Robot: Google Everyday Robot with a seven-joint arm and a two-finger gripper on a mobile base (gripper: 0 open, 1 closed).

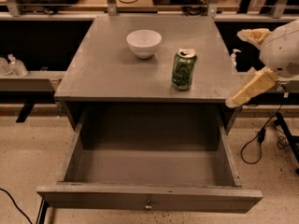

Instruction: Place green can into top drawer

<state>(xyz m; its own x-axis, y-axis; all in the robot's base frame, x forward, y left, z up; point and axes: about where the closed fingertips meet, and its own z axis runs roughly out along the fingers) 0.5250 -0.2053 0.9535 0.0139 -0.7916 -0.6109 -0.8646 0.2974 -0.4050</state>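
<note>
Grey metal fills most of the view: a grey cabinet [107, 73] stands at the centre of the frame, and its top drawer [93, 200] is pulled wide open toward the bottom edge. The drawer's flat front panel runs across the lower part of the frame, with a small metal knob [148, 203] at its middle. The inside of the drawer shows only its bare grey floor and walls. The green can [183, 69] stands upright on the cabinet top, right of centre and not far from the front edge, its silver lid and pull tab facing up; it is not in the drawer. A white bowl [144, 43] sits on the same surface behind the can and to its left, apart from it. The gripper [235, 69] hangs at the right edge of the frame, just off the right side of the cabinet top, near the can but not touching it. Its two cream-coloured fingers [252, 87] stand wide apart, one pointing left in the upper right of the frame and the other slanting down toward the cabinet's front right corner, with nothing between them. A rounded white arm housing [282, 50] sits behind them. Dark cables [254, 146] trail over the speckled floor [28, 157] at the lower right.
</note>
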